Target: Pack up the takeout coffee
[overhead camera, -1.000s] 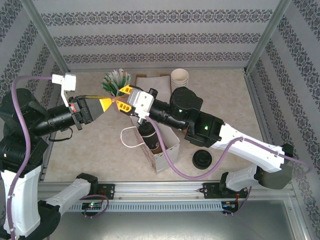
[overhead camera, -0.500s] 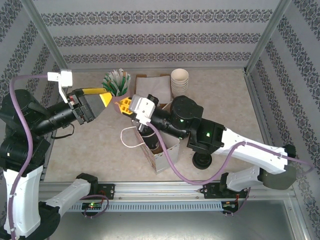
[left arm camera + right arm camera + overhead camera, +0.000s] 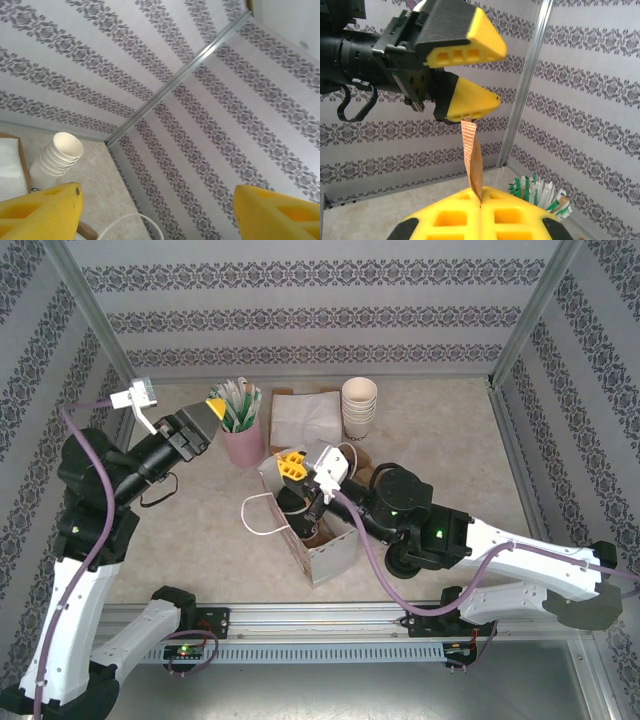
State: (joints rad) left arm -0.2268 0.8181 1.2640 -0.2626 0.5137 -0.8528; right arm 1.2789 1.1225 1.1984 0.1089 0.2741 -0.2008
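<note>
Two yellow fingers of the right gripper (image 3: pixel 480 194) were pressed tight together. They pinched a thin brown paper strip (image 3: pixel 471 160) — it stuck out from between them toward the left gripper (image 3: pixel 499 75). The far end of the strip reached to just under the lower finger of the left gripper, and I could not tell if they touched. The left gripper was wide open and held nothing.

From above, the right gripper hung over the open top of a white paper bag (image 3: pixel 332 548) that stood in the middle of the table (image 3: pixel 200 530). Inside the bag, right below that gripper, sat the takeout coffee (image 3: pixel 291 503), a small paper cup with a round black lid — most of it was hidden, so only the dark top and part of the dark side showed. A white loop handle (image 3: pixel 258 515) stuck out from the left side of the bag.

Further back, just beside the left gripper, stood a pink cup full of green and white sticks (image 3: pixel 243 445). Next to it lay a flat pile of white napkins (image 3: pixel 303 415). Then came a stack of cream paper cups with no lids (image 3: pixel 359 400), near the back wall.
</note>
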